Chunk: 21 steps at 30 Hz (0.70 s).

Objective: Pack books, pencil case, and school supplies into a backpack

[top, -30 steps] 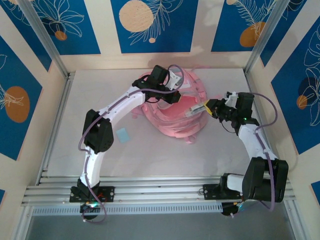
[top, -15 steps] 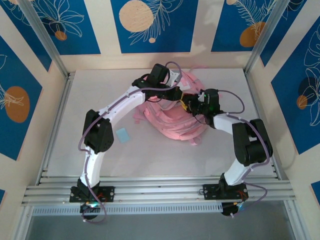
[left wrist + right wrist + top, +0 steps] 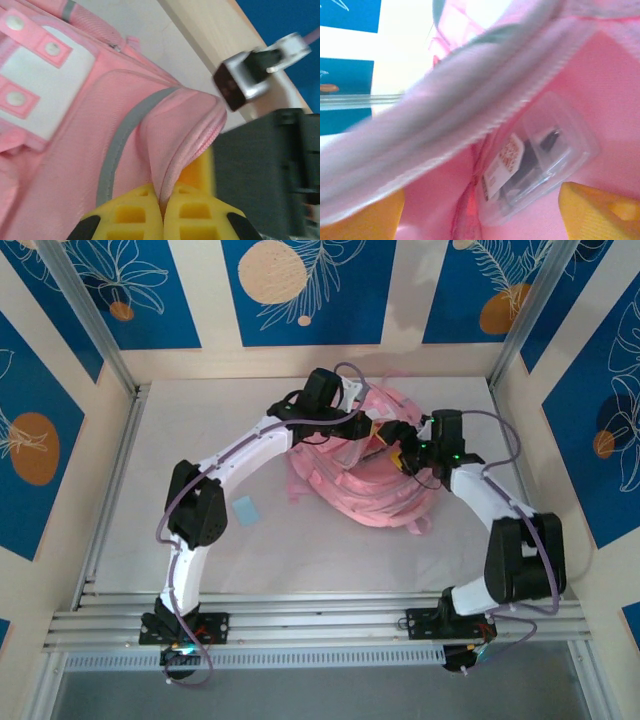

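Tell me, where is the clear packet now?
In the right wrist view the packet sits inside the backpack, just below its zipper edge, between the yellow fingers of the open right tool.

Nothing can be read. A white label (image 3: 502, 162) on the clear packet (image 3: 547, 150) inside the backpack (image 3: 605, 80) bears orange-red print, too blurred.

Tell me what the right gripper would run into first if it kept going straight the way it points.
Most likely the clear plastic packet, lying just ahead of the right gripper, between its open jaws, inside the backpack. Depth is hard to judge from the wrist view.
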### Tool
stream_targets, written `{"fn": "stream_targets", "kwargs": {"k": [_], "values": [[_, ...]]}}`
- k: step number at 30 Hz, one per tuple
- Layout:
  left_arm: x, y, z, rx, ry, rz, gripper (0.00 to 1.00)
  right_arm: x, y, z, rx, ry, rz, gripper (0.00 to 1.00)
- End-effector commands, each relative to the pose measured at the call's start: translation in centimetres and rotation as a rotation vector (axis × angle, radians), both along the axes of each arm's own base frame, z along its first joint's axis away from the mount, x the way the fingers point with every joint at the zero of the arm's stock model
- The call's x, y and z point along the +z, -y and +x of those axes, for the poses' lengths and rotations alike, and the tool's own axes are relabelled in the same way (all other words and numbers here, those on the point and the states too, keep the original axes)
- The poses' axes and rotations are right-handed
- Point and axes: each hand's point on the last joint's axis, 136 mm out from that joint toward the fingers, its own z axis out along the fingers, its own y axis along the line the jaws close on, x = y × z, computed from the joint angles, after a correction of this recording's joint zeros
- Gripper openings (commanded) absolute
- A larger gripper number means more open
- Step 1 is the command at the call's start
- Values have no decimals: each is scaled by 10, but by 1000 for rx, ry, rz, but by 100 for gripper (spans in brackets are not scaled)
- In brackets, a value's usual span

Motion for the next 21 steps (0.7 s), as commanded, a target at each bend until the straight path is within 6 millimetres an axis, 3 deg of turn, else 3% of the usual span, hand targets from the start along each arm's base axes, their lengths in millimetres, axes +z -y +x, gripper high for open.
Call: {"fn": "stream_targets", "kwargs": {"k": [1,5,8,9,12,15,16,17,21], "values": [[24,-23,17,86,65,-12,0,6,37,-30,16,-44,-221,82],[17,-31,17,107,76,22,0,17,41,-42,66,-25,-283,89],[11,-36,14,108,75,38,1,24,35,-46,106,-5,-205,87],[9,-37,13,105,72,44,5,24,33,-46,114,1,-195,87],[3,-48,8,108,58,77,33,26,32,-46,120,21,-204,86],[-7,-75,0,155,33,124,77,29,32,-47,122,44,-230,90],[-13,-89,-3,185,29,147,96,31,33,-46,118,47,-232,100],[-16,-103,-8,214,29,165,100,32,33,-46,117,51,-233,100],[-34,-162,-25,346,-3,253,100,37,30,-44,129,68,-225,100]]}}
